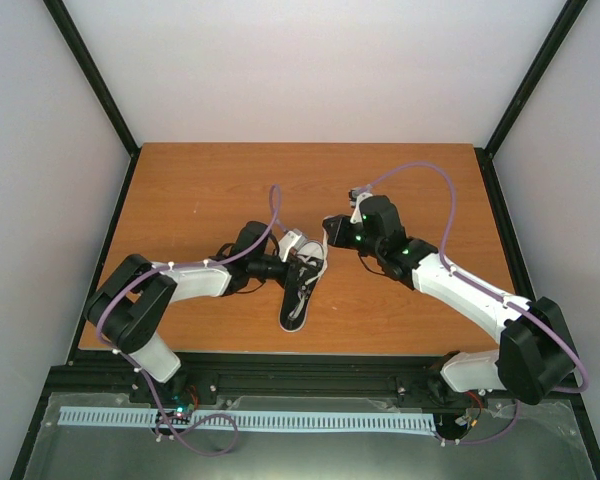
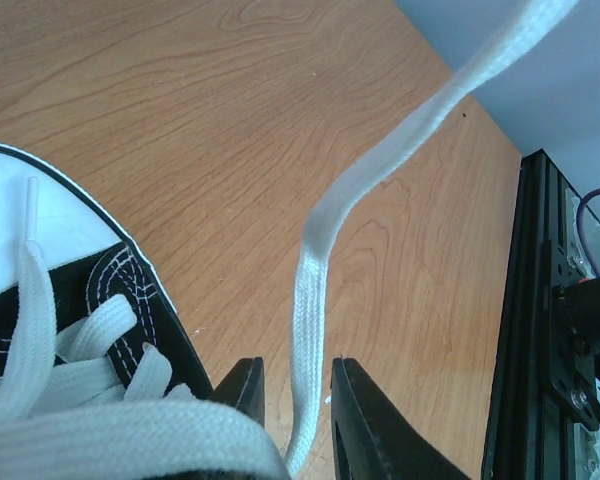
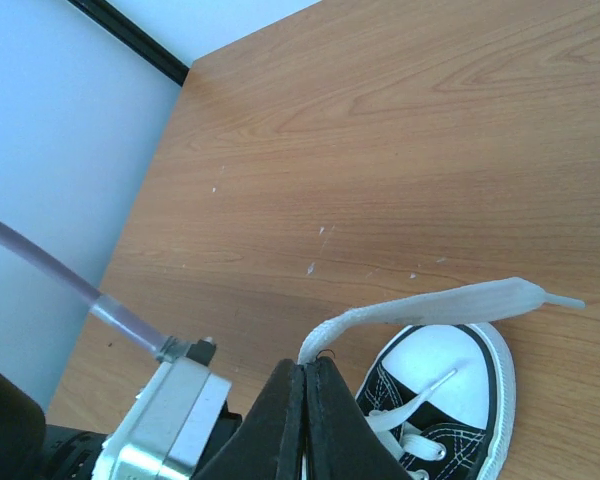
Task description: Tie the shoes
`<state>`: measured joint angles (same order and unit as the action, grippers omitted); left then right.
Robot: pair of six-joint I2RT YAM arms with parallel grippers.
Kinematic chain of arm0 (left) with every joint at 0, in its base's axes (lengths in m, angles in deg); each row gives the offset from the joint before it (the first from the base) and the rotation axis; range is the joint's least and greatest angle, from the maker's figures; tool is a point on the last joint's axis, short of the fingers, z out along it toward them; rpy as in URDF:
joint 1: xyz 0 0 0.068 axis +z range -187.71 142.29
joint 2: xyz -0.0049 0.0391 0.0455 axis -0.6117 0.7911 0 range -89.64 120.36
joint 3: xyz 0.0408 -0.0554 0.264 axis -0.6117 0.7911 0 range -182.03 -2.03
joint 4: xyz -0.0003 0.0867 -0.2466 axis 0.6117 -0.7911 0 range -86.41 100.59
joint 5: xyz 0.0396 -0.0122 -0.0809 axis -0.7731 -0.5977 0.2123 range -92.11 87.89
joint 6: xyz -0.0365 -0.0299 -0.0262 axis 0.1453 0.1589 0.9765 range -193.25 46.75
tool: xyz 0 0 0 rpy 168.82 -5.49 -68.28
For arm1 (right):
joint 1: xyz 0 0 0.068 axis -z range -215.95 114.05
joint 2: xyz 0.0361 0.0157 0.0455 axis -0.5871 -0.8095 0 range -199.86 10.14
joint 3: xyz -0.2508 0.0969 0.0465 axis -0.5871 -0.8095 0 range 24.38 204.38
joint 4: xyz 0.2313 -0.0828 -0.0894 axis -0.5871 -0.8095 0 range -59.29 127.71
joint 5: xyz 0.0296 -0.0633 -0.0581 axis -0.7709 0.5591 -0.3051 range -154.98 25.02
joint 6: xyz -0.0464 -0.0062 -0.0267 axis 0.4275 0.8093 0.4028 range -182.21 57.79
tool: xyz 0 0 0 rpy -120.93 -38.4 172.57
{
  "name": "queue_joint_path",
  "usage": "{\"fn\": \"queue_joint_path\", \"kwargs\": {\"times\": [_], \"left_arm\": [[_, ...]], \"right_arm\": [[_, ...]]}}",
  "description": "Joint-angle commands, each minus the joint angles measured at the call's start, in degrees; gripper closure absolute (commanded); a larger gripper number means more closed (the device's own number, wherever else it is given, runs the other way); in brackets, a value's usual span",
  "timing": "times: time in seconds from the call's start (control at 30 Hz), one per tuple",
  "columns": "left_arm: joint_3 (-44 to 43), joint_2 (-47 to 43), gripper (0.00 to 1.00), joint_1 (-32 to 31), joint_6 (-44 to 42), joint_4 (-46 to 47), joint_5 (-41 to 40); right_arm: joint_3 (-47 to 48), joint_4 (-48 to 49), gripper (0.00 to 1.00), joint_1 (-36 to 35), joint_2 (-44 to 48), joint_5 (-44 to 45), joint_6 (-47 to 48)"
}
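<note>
The shoe (image 1: 298,300), black canvas with a white toe cap and white laces, lies mid-table between both arms. My left gripper (image 1: 285,268) is right beside its laced part. In the left wrist view a white lace (image 2: 310,300) runs loose between the left gripper's (image 2: 292,382) jaws, which stand slightly apart with a gap on each side. My right gripper (image 3: 306,365) is shut on the other lace (image 3: 440,303), holding it raised above the toe cap (image 3: 450,350). From above, the right gripper (image 1: 330,233) sits just right of the shoe.
The wooden table (image 1: 210,190) is bounded by a black frame rail (image 2: 540,330) and pale walls. A purple cable (image 3: 50,270) runs along the right arm. The arms' bases sit at the near edge.
</note>
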<state>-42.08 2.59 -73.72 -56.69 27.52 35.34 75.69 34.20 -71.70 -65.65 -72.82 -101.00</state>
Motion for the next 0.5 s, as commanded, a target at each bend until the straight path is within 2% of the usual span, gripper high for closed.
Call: {"fn": "queue_joint_path", "kwargs": {"times": [0.0, 0.37, 0.47], "left_arm": [[-2.5, 1.3, 0.76, 0.1, 0.0, 2.0, 1.2], [-1.3, 0.1, 0.53, 0.0, 0.1, 4.6, 3.2], [-2.2, -0.5, 0.46, -1.1, -1.7, 2.0, 1.0]], "right_arm": [[1.7, 2.0, 0.97, -0.6, 0.7, -1.5, -0.2], [2.5, 2.3, 0.97, -0.9, 1.4, -1.9, -1.1], [3.1, 2.3, 0.97, -1.0, 1.7, -2.5, -1.4]]}}
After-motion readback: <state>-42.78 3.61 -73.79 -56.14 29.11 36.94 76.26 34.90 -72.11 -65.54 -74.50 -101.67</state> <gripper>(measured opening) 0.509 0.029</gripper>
